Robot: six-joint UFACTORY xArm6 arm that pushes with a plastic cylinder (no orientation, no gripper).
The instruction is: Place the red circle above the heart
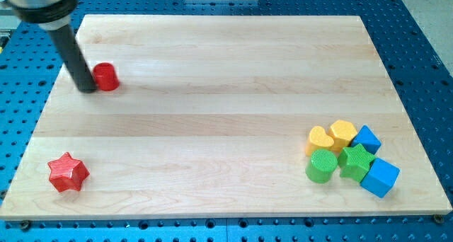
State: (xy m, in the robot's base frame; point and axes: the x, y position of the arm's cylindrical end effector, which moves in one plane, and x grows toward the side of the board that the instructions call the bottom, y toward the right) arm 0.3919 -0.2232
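The red circle (106, 76) is a short red cylinder at the board's upper left. My tip (87, 88) rests on the board just left of it, touching or nearly touching its left side. The yellow heart (320, 139) lies at the lower right, at the left end of a tight cluster of blocks. The circle is far to the left of the heart and higher in the view.
Beside the heart are a yellow hexagon (343, 133), a green cylinder (321, 165), a green star (356, 160), a blue block (367, 139) and a blue cube (381, 177). A red star (68, 173) lies at the lower left. The wooden board (226, 86) sits on a blue perforated table.
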